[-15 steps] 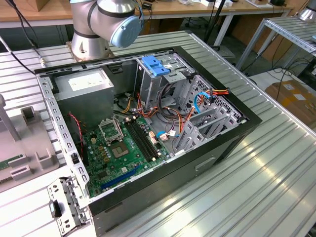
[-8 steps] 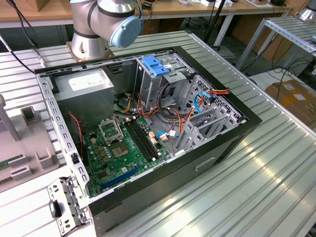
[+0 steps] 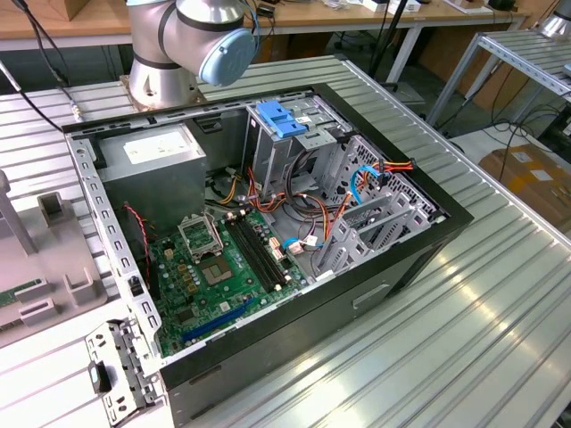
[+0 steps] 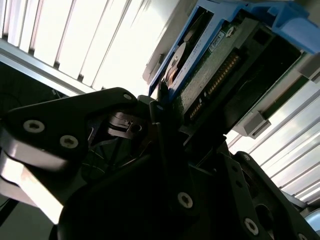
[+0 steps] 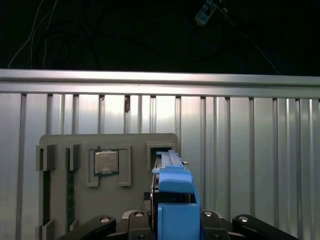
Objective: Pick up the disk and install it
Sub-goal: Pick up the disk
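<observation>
Disk point(image 4: 210, 65) is held in the gripper point(image 4: 185, 130), w/ the black fingers point(image 4: 162, 120) closed against its blue carrier rails. Its green circuit-board side & connector row are seen in the second wrist view. In the first wrist view it is seen end-on, blue rail uppermost, gripped between the black linkages. It is held over a ribbed metal table point(image 5: 250, 150), w/ its far end lined up on a dark recess of a grey fixture plate point(image 5: 60, 145). Contact w/ the plate can't be told. A square processor chip point(image 5: 106, 162) is seated in the same plate, just beside that recess.

In the exterior view an open computer case point(image 3: 419, 241) is laid on its side on the table. A motherboard point(image 3: 214, 267), grey power-supply box point(image 3: 156, 165) & metal drive cage w/ a light-blue latch point(image 3: 281, 119) are seen inside. The arm's base point(image 3: 169, 53) is mounted behind the case.
</observation>
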{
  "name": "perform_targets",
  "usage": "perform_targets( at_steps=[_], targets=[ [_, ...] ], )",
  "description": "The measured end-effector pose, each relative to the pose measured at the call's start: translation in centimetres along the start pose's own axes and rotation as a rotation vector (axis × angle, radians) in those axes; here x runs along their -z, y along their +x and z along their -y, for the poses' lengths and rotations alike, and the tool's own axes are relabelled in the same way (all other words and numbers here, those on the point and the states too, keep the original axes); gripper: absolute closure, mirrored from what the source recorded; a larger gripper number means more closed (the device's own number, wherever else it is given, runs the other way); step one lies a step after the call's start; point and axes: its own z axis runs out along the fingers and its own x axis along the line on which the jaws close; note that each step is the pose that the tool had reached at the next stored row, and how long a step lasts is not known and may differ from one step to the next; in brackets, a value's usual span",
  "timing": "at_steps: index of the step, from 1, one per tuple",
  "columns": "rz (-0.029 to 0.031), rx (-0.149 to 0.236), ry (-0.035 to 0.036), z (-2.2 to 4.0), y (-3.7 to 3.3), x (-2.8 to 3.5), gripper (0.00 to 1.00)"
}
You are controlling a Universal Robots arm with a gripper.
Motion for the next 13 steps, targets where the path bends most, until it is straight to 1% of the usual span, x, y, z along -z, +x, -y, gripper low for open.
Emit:
perform_targets(
  at_steps=[3,5,9,10,11,13],
  targets=[
    [-0.0042,0.0,-0.0002,0.0,0.0,0.05,0.64],
    [-0.0046,0.0,-0.0004,-0.01,0.0,0.13,0.64],
    [-0.0046,0.0,-0.0003,-0.03,-0.01,0.49,0.64],
    [-0.0045,0.0,-0.0002,-0.04,-0.02,0.7,0.64],
    [-0.0045,0.0,-0.0001,-0.05,-0.02,0.78,0.64],
    [-0.0045,0.0,-0.0001,-0.04,-0.02,0.8,0.64]
  ],
)
